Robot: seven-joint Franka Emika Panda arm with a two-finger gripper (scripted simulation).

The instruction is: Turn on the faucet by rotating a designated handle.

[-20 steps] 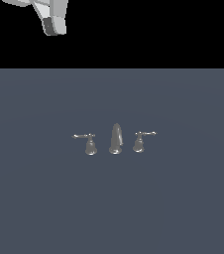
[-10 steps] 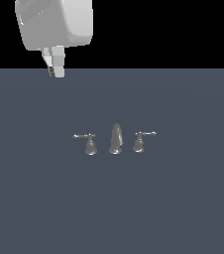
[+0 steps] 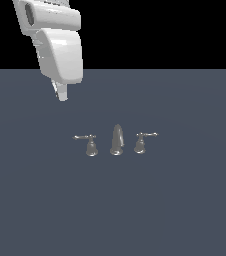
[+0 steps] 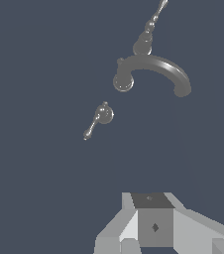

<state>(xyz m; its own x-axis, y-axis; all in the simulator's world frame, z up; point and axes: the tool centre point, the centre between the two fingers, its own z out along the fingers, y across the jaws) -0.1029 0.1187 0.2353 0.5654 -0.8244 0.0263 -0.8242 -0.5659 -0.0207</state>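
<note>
- Grey metal makes up the small three-piece faucet standing on the flat slate-blue surface; no writing or brand can be read anywhere.
- Its grey bell-shaped handle with a thin lever stands well apart from the white arm's gripper, below it and toward the exterior view's right.
- The curved spout and twin handle lie farther off.
- Whether the jaws are parted cannot be told.
</note>
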